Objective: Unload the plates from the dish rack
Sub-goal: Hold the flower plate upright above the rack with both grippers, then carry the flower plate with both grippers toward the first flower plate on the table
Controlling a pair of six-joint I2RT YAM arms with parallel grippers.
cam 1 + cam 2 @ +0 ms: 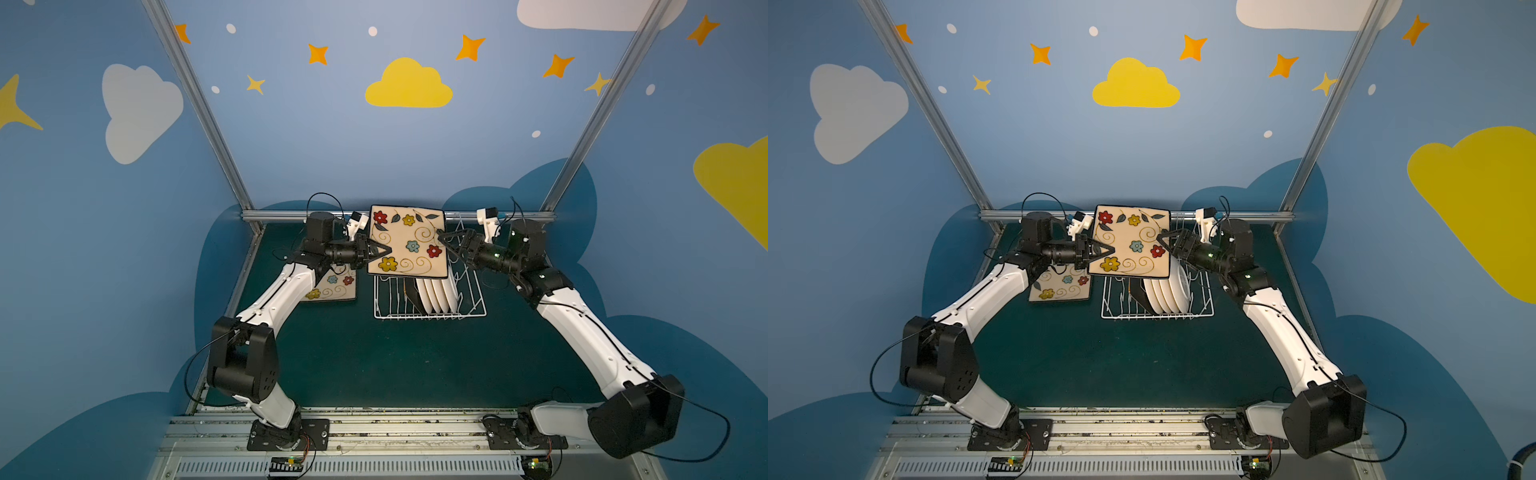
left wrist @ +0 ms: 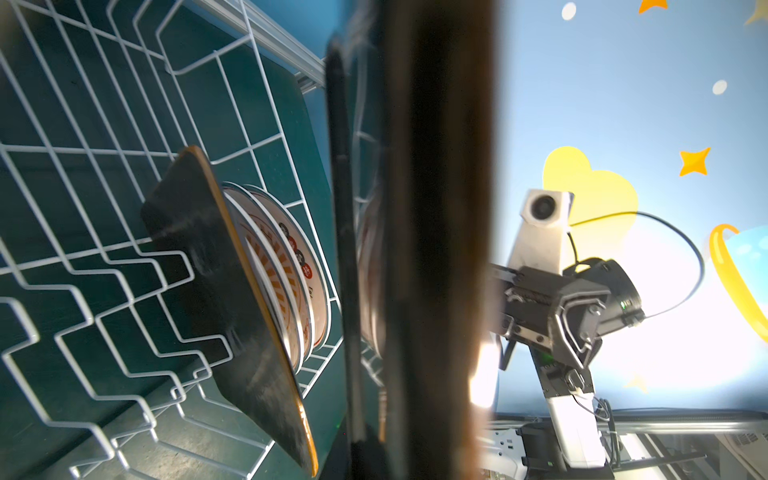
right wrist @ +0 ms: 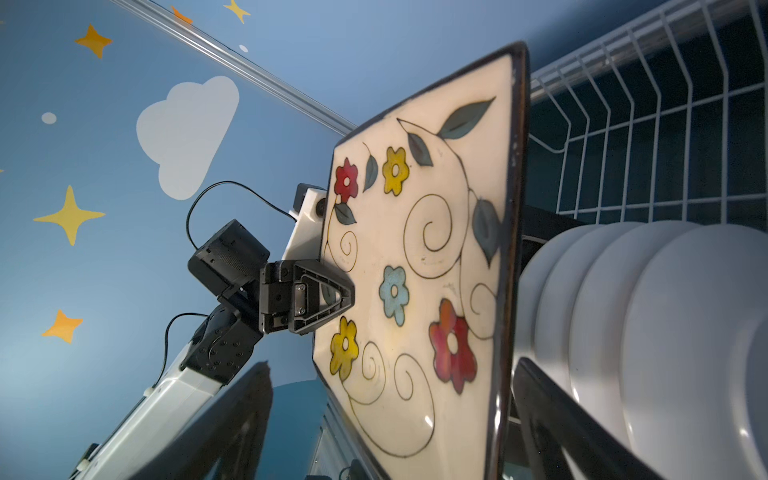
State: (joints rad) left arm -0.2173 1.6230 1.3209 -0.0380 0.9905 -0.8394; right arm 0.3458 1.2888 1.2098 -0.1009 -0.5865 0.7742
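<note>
A rounded-square plate (image 1: pixel 409 241) (image 1: pixel 1133 241) with a cream flowered face hangs tilted above the back of the dish rack (image 1: pixel 428 316) (image 1: pixel 1154 316). My left gripper (image 1: pixel 384 251) (image 1: pixel 1108 250) is shut on its left edge, as the right wrist view confirms (image 3: pixel 345 295). My right gripper (image 1: pixel 444 240) (image 1: pixel 1163 241) is open, one finger on each side of the plate's right edge and neither touching it. A black-backed square plate (image 1: pixel 411 293) (image 2: pixel 208 291) and several round white plates (image 1: pixel 438 293) (image 3: pixel 665 311) stand on edge in the rack.
A second flowered plate (image 1: pixel 330 289) (image 1: pixel 1061 289) lies flat on the green table, left of the rack and under my left forearm. An aluminium rail (image 1: pixel 291 215) runs along the table's back edge, just behind both grippers.
</note>
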